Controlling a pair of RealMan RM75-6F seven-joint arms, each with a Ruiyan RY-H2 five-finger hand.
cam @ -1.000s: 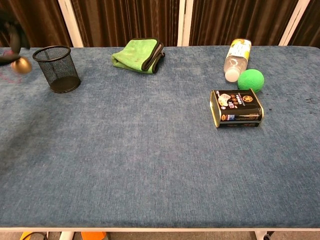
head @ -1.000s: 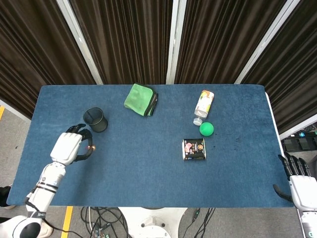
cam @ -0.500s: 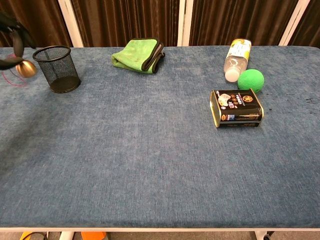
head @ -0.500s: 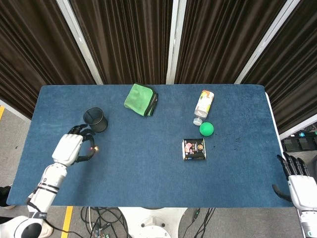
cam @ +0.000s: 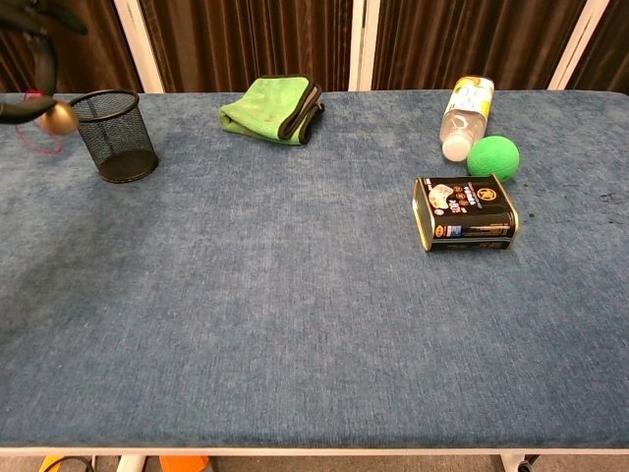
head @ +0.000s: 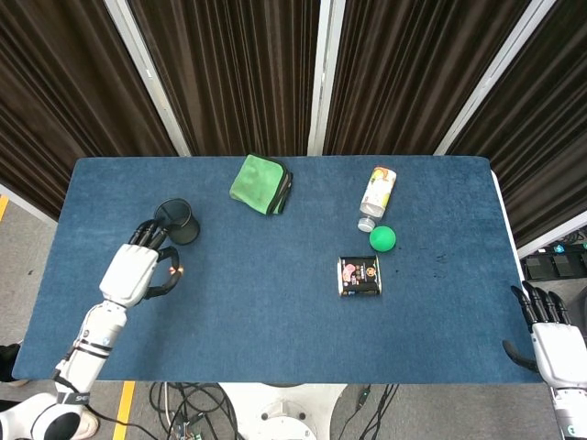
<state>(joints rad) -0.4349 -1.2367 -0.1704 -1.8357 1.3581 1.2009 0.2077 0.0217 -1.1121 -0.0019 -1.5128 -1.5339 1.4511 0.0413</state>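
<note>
Pinching a small gold-coloured ball with a reddish cord [head: 177,270], the left hand [head: 136,270] hangs above the blue cloth-covered table [head: 275,357], at about seven o'clock from the black wire-mesh pen cup [head: 177,221] and just beside it. In the chest view the ball [cam: 61,119] shows at the tips of the dark fingers [cam: 39,59], level with the cup's rim [cam: 108,98] and just to its nine o'clock side, with the thin pinkish cord trailing behind. The remaining fingers of that hand are spread over the cup's near edge.

Such a ball looks light and hard, and its smooth round surface will likely slip or roll out of a loose pinch; a grip across its widest part, thumb opposed to a fingertip, seems safest. The cord is limp and could snag on the mesh. The cup itself appears light and easy to tip, so a knock at the rim might topple it.

The right hand [head: 552,330] rests beyond the table's four o'clock corner, fingers apart and holding nothing. Further off lie a folded green microfibre cloth [head: 261,183] at twelve o'clock, a clear plastic bottle with a yellow label [head: 377,194] on its side, a green foam ball [head: 383,239] just beside its cap, and a dark rectangular tin [head: 359,276] at six o'clock of that ball.
</note>
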